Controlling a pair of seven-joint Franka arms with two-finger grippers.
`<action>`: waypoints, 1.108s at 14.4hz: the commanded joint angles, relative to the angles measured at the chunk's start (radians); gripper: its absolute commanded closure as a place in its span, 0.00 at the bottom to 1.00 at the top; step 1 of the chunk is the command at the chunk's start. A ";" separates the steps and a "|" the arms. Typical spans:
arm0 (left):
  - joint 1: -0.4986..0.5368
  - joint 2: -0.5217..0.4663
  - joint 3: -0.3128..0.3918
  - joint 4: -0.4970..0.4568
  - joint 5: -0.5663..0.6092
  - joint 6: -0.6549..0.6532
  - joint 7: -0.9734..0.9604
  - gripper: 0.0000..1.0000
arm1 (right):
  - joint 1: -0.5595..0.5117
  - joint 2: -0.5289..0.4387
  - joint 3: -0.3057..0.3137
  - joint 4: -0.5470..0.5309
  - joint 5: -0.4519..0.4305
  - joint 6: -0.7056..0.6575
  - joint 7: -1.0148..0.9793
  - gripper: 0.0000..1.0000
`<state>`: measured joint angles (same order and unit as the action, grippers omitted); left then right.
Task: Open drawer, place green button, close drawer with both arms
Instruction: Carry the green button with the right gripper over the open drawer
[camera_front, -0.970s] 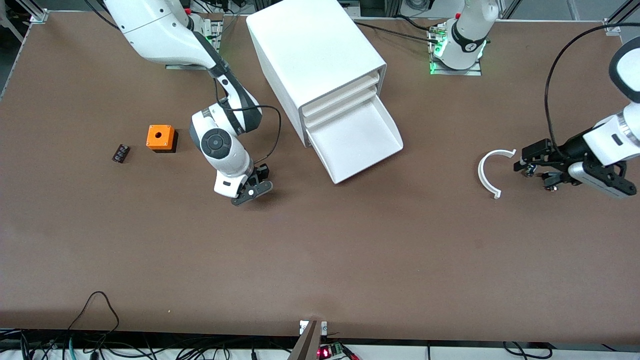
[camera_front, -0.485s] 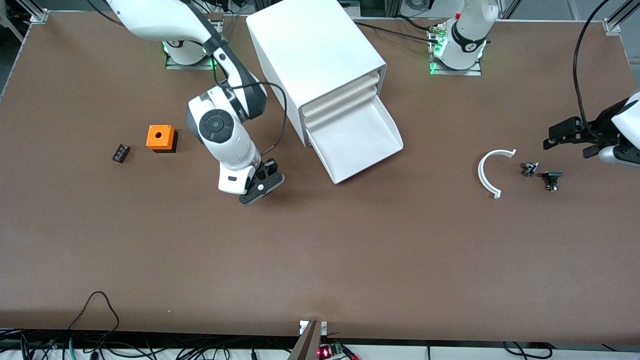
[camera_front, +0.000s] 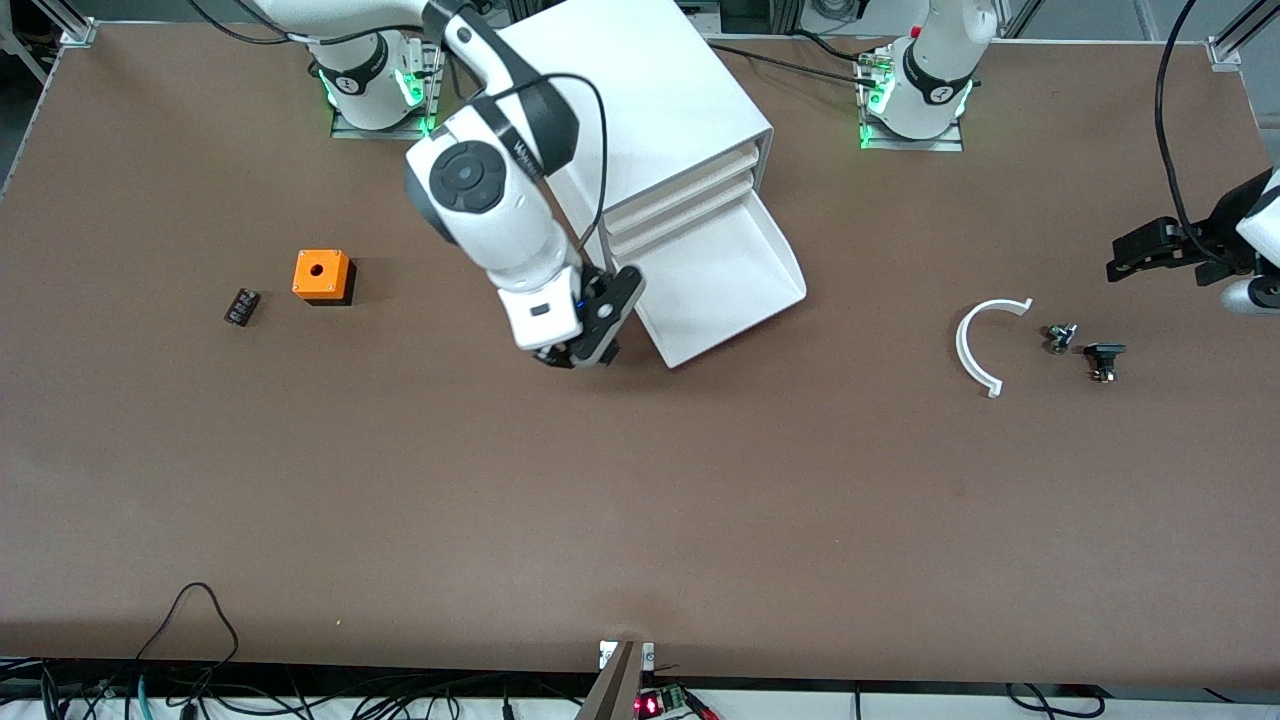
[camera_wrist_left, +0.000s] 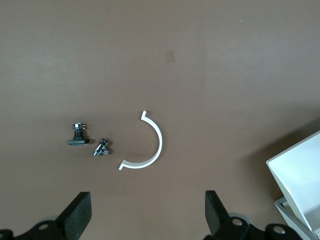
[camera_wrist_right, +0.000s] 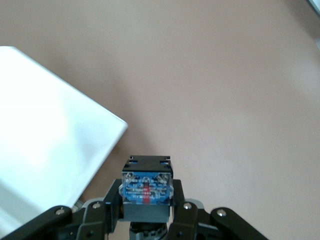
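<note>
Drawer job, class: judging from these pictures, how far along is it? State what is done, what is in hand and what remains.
Done: the lowest drawer of the cabinet stands pulled out. In hand: the right hand is shut on the button, its bluish end showing, over the table beside the drawer's front corner. Left: put the button in the drawer and close it. The left hand waits open near the table's end.

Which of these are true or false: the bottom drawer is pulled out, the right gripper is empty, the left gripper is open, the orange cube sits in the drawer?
1. The drawer is pulled out. True.
2. The right gripper is empty. False: it is shut on the button, beside the drawer's front corner.
3. The left gripper is open. True; it holds nothing.
4. The orange cube sits in the drawer. False: it stands on the table, toward the right arm's end.
</note>
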<state>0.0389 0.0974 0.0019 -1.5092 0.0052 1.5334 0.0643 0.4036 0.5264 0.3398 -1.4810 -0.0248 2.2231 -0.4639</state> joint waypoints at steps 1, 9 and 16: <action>-0.010 -0.053 -0.017 -0.018 0.041 -0.021 -0.030 0.00 | 0.007 0.038 0.051 0.070 0.019 -0.052 -0.169 0.66; -0.008 -0.220 -0.020 -0.230 0.025 0.019 -0.024 0.00 | 0.181 0.079 0.078 0.085 -0.098 -0.168 -0.360 0.66; 0.001 -0.213 -0.016 -0.229 0.007 0.033 -0.017 0.00 | 0.256 0.210 0.070 0.137 -0.165 -0.142 -0.354 0.66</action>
<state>0.0392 -0.0995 -0.0135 -1.7196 0.0088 1.5497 0.0477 0.6332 0.6987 0.4146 -1.3945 -0.1742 2.0955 -0.8043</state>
